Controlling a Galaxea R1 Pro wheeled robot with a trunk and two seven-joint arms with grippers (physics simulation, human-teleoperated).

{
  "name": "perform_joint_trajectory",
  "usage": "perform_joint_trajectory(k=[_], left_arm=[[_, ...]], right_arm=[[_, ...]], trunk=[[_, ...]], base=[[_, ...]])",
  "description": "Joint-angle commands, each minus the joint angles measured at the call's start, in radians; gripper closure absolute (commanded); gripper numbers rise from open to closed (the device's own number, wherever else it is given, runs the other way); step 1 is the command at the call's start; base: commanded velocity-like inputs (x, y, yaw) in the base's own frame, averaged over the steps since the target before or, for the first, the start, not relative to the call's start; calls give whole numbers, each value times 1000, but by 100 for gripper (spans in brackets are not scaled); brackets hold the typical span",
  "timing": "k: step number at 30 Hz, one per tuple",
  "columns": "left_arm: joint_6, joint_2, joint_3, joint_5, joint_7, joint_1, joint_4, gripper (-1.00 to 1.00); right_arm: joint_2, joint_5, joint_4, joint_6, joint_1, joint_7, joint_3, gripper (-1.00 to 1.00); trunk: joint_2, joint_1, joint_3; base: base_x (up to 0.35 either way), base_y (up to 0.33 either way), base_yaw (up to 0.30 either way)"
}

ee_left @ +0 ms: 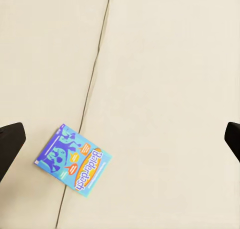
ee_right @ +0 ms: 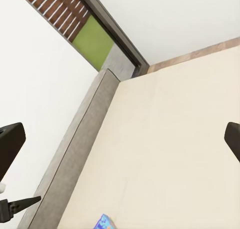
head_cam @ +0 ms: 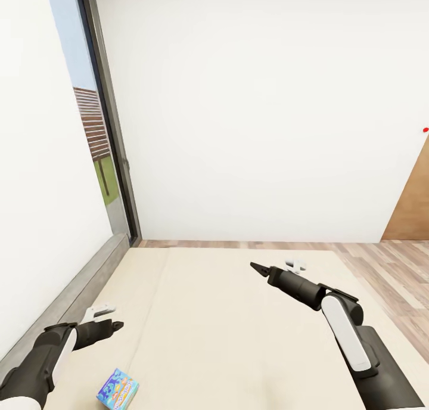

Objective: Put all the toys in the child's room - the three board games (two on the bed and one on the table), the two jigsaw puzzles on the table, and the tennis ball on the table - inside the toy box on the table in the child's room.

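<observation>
Board game [ee_left: 74,157], the small blue box, lies flat on the bed [head_cam: 238,338] just below our spread-open, empty left pincer [head_cam: 110,322], so we risk its thin edge slipping from the fingers or being pushed across the mattress.
</observation>
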Motion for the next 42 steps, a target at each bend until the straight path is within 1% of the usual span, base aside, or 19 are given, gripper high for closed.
perform_joint_trajectory(k=[1,13,18,22,24,26,28,30,32,34,39,42], left_arm=[[7,0,2,3,-3,-1,-1,-100],[19,-1,1,4,-11,-1,-1,-100],[30,-1,0,3,-13,-1,0,-100],[53,-1,-2,1,-7,0,25,-100],[54,-1,-3,-8,-5,0,57,-100],[51,-1,-3,-26,-3,0,91,-100],[48,-1,-6,-40,-2,0,103,-100],[38,-1,-24,-64,-1,-1,116,-100],[33,-1,-33,-74,-1,-1,121,-100],[28,-2,-39,-81,0,0,124,-100],[25,-9,-51,-85,3,0,126,-100],[4,-11,-53,-85,4,0,126,-100]], right_arm=[[0,2,0,3,-1,2,1,-100],[0,1,1,7,-1,-1,5,-100],[0,1,1,15,-1,0,5,-100],[0,0,4,47,-1,2,3,-100],[0,0,8,61,-1,1,1,-100],[1,0,17,66,-1,-1,1,-100],[1,0,30,68,-2,-2,1,-100],[2,0,63,69,-2,-4,1,-100],[5,0,78,70,-1,-4,1,-100],[7,0,88,70,-1,-5,1,-100],[9,0,91,71,-1,-3,2,-100],[8,0,88,79,-1,1,0,-100]], trunk=[[-2,1,-2],[-2,1,-2],[-2,1,-8],[-2,1,-14],[-2,1,-17],[-2,1,-20],[-2,1,-24],[-2,1,-27],[-2,1,-30],[-2,1,-33],[-2,1,-42],[-2,1,-47]], base=[[0,0,0],[0,0,0],[0,0,0],[0,0,0],[0,0,0],[0,0,0],[0,0,0],[0,0,0],[0,0,0],[0,0,0],[0,0,44],[0,0,80]])
